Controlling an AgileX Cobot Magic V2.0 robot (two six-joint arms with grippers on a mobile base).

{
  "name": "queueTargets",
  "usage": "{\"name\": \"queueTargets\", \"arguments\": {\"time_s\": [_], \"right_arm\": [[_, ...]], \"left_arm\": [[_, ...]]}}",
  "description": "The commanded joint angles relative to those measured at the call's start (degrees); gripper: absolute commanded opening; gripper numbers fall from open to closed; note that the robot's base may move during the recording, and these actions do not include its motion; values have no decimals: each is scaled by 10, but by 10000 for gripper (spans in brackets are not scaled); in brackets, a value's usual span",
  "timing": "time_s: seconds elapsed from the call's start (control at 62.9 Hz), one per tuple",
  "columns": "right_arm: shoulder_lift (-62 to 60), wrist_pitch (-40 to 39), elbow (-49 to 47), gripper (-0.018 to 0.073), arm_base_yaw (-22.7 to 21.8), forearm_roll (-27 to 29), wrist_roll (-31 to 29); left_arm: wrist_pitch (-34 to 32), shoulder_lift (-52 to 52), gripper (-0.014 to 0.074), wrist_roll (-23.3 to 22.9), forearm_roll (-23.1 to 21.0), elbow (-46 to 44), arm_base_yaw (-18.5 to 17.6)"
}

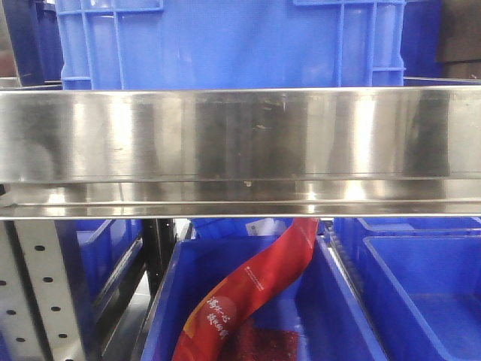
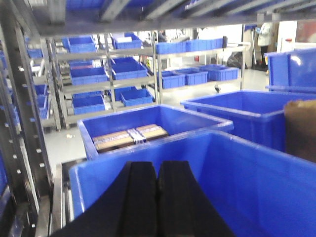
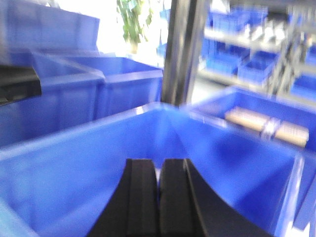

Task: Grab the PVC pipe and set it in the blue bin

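- Pipe first: the PVC pipe shows in none of the three views, so where it lies relative to either end effector cannot be told.
- The left end effector has its two black fingers pressed together with nothing between them. It hangs over the near wall of a blue bin, whose inside looks bare where it shows.
- Just beyond that bin stands a second bin with a strapped cardboard box lying flat in it. A larger bin stands to its right.
- The right end effector is likewise closed, finger against finger, and holds nothing. This view is blurred.
- It sits above a corner of a deep bin; whether this is the one under the left arm cannot be told.
- A grey upright post rises behind it.
- In the front view a steel shelf rail fills the middle, with a blue crate standing on the shelf above it.
- Below the rail, a red printed bag leans slanted in a lower bin.
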Motion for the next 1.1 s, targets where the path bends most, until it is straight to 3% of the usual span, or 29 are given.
{"name": "queueTargets", "arguments": {"time_s": [0.0,0.35,0.731,1.081], "right_arm": [[-20,11,-4,-162,0,-5,-4],[-102,2,52,-162,0,-5,-4],[-237,-54,173,-162,0,-5,-2],[-306,-53,242,-162,0,-5,-2]], "left_arm": [[6,-21,-111,0,1,-6,-4],[55,-89,-111,0,3,18,-42],[51,-200,-111,0,3,128,-42],[66,-292,-111,0,3,190,-42]]}}
